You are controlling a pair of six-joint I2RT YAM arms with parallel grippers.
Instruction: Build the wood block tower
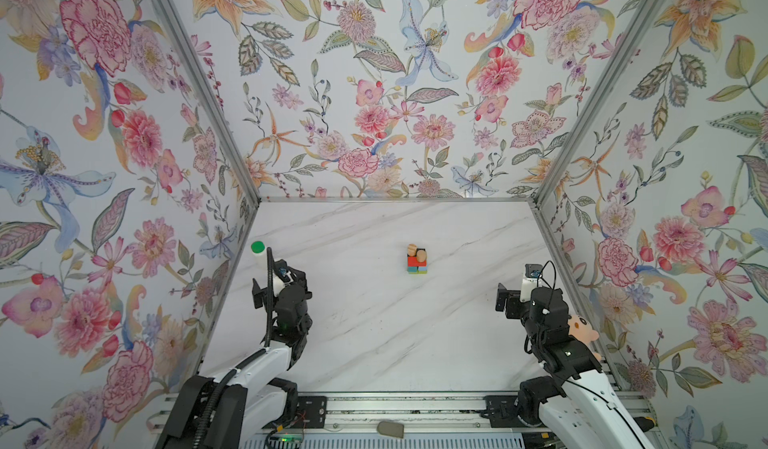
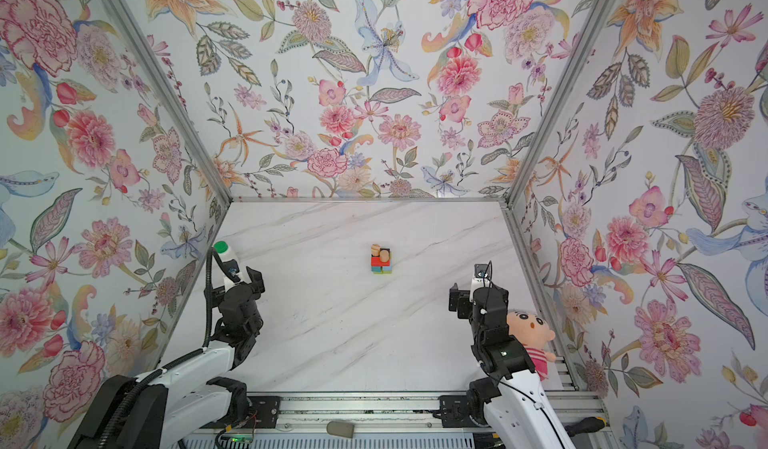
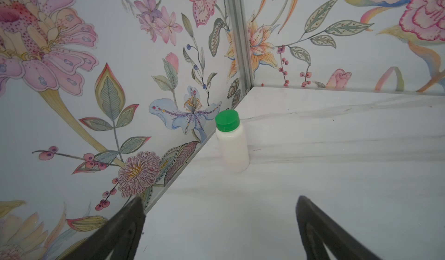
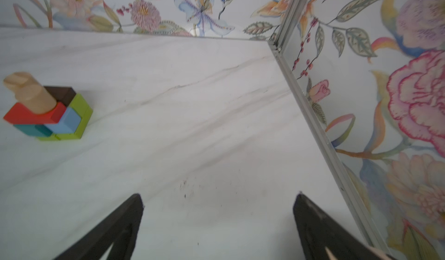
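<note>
- We see the wood block tower [image 1: 417,260] standing on the marble worktop [image 1: 374,334], about midway between the side walls and somewhat toward the back wall, well apart from both arms.
- In the right wrist view the wood block tower [image 4: 48,109] shows its layers: lime-green blocks [image 4: 81,112] at the bottom, a teal cube [image 4: 33,129] and a light-blue cube [image 4: 65,123] on them, and a red oblong [image 4: 33,115] and a dark-brown oblong [image 4: 61,94] above those.
- A tan rounded piece [image 4: 31,95] stands on the red oblong. In both top views we make out two tan pieces on top.
- The left hand [image 3: 218,201] is spread wide with nothing between its fingers. It hangs over bare worktop near the left wall.
- A green-capped white bottle [image 3: 232,145] stands upright ahead of the left hand, just beside the left wall and apart from the fingers.
- The right hand [image 4: 218,196] is likewise spread wide and holds nothing, above bare worktop near the right wall.
- A pink plush doll [image 2: 530,330] sits by the right wall, partly hidden behind the right arm.
</note>
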